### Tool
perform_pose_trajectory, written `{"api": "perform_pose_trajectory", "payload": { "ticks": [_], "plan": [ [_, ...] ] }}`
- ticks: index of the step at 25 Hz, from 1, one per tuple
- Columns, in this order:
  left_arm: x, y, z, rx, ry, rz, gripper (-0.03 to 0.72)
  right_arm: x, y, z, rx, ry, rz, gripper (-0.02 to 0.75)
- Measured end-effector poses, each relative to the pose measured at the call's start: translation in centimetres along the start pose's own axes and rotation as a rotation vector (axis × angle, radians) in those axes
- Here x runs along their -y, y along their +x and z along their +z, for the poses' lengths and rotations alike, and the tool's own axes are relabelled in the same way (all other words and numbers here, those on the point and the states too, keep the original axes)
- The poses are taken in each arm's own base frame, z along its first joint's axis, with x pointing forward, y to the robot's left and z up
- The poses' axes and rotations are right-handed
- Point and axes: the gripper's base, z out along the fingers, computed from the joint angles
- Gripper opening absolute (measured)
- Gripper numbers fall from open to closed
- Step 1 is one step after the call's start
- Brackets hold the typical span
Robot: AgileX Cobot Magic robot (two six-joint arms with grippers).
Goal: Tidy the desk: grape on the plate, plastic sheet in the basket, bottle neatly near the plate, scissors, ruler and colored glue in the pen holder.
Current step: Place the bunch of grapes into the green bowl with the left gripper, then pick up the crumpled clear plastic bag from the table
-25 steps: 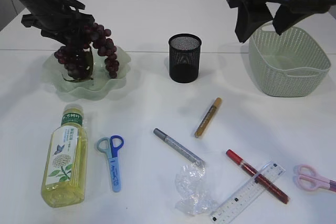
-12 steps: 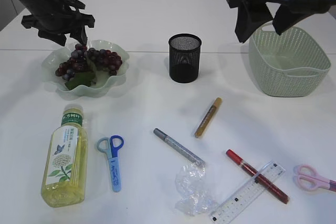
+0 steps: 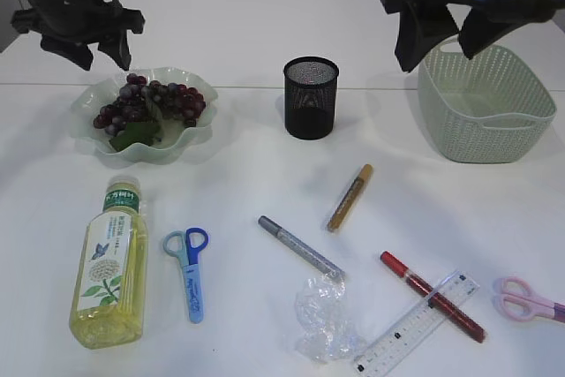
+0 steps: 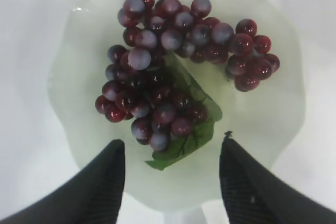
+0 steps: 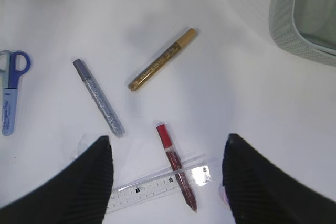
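The dark red grape lies on the pale green plate. My left gripper hangs open above the plate's far side, holding nothing. The bottle lies on its side below the plate, beside blue scissors. Gold glue, silver glue, red glue, the clear ruler and the crumpled plastic sheet lie at the front. My right gripper is open and empty, high above them.
The black mesh pen holder stands at the back centre. The green basket sits at the back right under the right arm. Pink scissors lie at the front right edge. The ruler lies across the red glue.
The grape bunch went from hanging in my left gripper to lying on the plate. That gripper opened, then lifted away up and to the left. The right arm stayed still.
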Motion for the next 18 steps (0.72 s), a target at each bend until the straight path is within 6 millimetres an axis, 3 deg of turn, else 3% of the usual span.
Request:
{"api": "perform_pose_trajectory", "payload": {
  "ticks": [13,18],
  "plan": [
    [-0.4,1.0,-5.2,-0.106,-0.03,0.011,0.422,-0.3,0.1,0.0,-0.008,-0.031,0.01,0.51],
    [-0.5,1.3,-7.2,-0.12,-0.033,0.015,0.422,-0.8,1.1,1.4,-0.074,-0.074,0.025,0.51]
  ]
}}
